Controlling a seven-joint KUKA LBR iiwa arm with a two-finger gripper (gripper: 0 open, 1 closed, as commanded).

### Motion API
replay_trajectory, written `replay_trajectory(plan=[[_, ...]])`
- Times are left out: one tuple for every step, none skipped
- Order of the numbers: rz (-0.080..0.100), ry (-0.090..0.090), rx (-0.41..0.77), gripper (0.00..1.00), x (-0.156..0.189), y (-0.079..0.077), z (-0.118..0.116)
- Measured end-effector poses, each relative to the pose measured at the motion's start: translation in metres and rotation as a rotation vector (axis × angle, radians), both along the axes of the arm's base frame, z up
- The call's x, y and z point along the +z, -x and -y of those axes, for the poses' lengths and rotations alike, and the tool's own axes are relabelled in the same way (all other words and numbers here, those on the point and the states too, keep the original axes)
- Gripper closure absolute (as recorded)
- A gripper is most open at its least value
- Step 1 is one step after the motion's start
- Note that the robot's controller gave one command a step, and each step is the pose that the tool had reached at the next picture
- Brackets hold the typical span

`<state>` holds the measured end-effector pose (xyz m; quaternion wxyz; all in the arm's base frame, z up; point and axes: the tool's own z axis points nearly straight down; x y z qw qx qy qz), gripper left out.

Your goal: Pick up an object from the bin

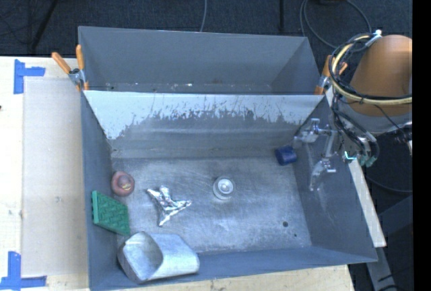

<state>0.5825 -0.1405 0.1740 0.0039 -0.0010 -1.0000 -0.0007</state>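
1. Nearest the camera, in the front left corner of the grey metal bin (256,232), a pale grey crumpled cup-shaped piece (157,256) lies on its side with its open mouth turned to the left.
2. Just behind it, against the left wall, a flat green ridged plastic block (111,211) lies tilted on the floor.
3. A small round pinkish knob-like object (122,182) sits just beyond the green block, close to the same wall but apart from it.
4. To the right of these, a shiny silver, star-like twisted piece of metal (168,204) lies flat on the floor, well apart from the walls.
5. Further right, near the middle of the floor, a small round silver-white cap (223,187) stands by itself.
6. Towards the back right, where the floor meets the sloping far wall, a small blue block (285,155) lies alone.
7. The gripper (318,172) hangs just to the right of this small blue block, near the bin's right wall. It is the thing closest to the gripper, and I cannot tell whether the two touch. Whether the pincer is spread or pressed together cannot be told.
8. Above and behind the gripper, the arm's rounded orange cover (380,74), ringed by cables, rises over the bin's right rim.
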Motion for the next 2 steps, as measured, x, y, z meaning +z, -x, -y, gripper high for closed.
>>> replay_trajectory(plan=[[0.009,0.001,-0.007,0.00,-0.104,-0.025,-0.121],[0.011,-0.002,0.134,0.00,-0.073,-0.023,-0.183]])
